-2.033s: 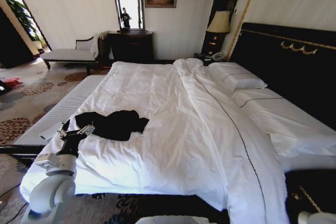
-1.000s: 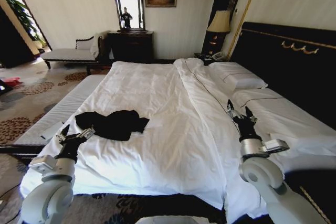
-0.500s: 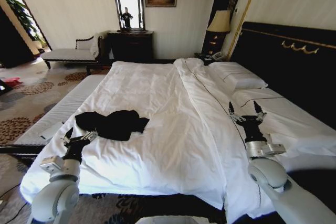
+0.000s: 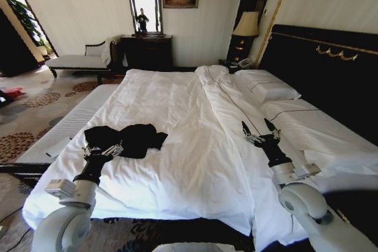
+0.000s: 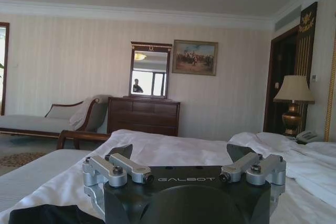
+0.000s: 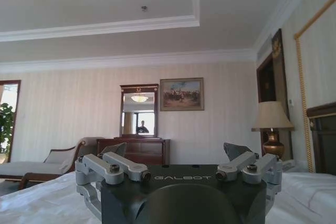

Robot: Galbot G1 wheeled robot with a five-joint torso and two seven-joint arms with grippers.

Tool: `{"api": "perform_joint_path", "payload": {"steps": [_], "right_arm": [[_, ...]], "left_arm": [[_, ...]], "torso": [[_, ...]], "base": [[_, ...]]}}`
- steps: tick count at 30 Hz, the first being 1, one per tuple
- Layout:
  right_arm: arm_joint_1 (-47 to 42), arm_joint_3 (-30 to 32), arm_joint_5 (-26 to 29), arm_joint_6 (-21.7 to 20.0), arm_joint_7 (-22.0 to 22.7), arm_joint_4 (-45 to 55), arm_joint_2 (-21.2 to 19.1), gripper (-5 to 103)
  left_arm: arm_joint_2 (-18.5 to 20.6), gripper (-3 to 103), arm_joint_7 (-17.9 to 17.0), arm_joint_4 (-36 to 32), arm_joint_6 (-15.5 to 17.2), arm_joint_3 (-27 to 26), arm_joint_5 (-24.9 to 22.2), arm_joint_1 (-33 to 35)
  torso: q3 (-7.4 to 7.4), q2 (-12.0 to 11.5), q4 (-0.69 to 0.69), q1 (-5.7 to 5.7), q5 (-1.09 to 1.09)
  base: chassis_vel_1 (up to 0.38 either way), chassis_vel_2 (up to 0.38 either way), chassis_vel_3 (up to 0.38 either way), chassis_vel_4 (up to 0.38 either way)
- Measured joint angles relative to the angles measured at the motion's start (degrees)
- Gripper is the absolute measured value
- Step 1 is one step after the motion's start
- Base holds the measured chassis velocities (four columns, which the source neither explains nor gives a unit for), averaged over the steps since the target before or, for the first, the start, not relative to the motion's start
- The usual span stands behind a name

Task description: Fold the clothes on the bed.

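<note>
The black T-shirt [image 4: 126, 138] lies crumpled on the bed [image 4: 189, 146], near its foot edge. The left gripper [image 4: 103, 151] hovers just beside the T-shirt, jaws spread, holding nothing. The right gripper [image 4: 260, 133] hangs well apart from the T-shirt toward the headboard [image 4: 331, 69], jaws wide and empty.

Bright daylight from left, edge distortion

The left arm reached forward and up from the lower left of the head view, its white rounded joint leading to a black wrist. The black-and-silver left gripper [image 4: 103, 150] had its jaws spread apart. The right arm rose from the lower right in the same manner, and the black-and-silver right gripper [image 4: 260, 132] likewise held its jaws wide apart, pointing forward.
</note>
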Motion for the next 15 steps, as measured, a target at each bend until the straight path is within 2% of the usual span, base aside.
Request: {"api": "perform_joint_path", "payload": {"steps": [3, 6, 15], "right_arm": [[-0.58, -0.18, 1.35, 1.62, -0.1, -0.55, 1.11, 100], [-0.64, -0.17, 0.94, 3.58, -2.42, -1.13, 1.89, 100], [-1.67, -0.15, -2.91, 4.07, -3.64, -1.7, 4.28, 100]], "left_arm": [[-0.65, 100, -0.63, -0.59, 0.73, 0.12, -0.03, 0.19], [-2.05, 100, -1.37, -0.81, 1.2, 0.52, 0.08, 0.58], [-2.71, 100, -1.96, -0.97, 1.38, 1.46, 2.68, 0.8]], "torso": [[0.0, 0.0, -0.01, 0.0, 0.02], [0.0, 0.0, 0.0, 0.0, 0.03], [0.0, 0.0, -0.01, 0.0, 0.02]], "base": [[0.0, 0.0, 0.0, 0.0], [0.0, 0.0, 0.0, 0.0], [0.0, 0.0, 0.0, 0.0]]}}
